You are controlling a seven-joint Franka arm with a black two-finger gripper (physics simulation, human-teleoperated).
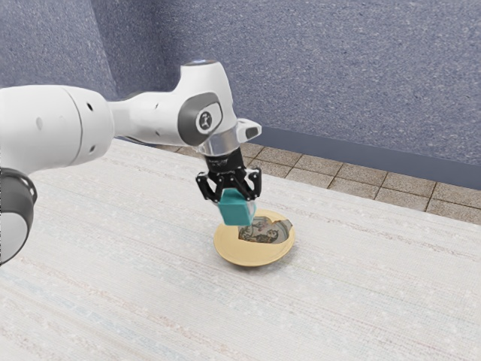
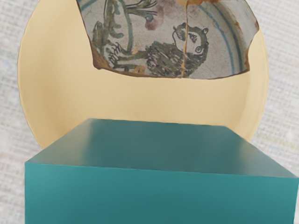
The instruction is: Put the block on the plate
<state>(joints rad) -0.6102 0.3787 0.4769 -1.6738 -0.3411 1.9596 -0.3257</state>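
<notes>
Below a speckled blue-grey wall (image 1: 331, 68), a pale table (image 1: 113, 263) is seen, the teal block (image 1: 237, 208) is gripped by the black gripper (image 1: 232, 191), held above the yellow plate (image 1: 234, 250) marked with a patterned fragment (image 1: 264, 232).

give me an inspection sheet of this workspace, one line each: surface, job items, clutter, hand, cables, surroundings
surface: pale tabletop with faint stripes and a woven look
job items: teal, box-shaped block, seemingly smooth, held over the round yellow plate; it looks raised, not set down
clutter: grey painted ceramic shard with jagged edges and an animal figure, on the plate; whether loose or a printed pattern, I cannot tell
hand: black two-finger hand, pointing down, closed on the block
cables: nothing seen
surroundings: speckled blue-grey wall and brown tiled floor beyond the tabletop
</notes>
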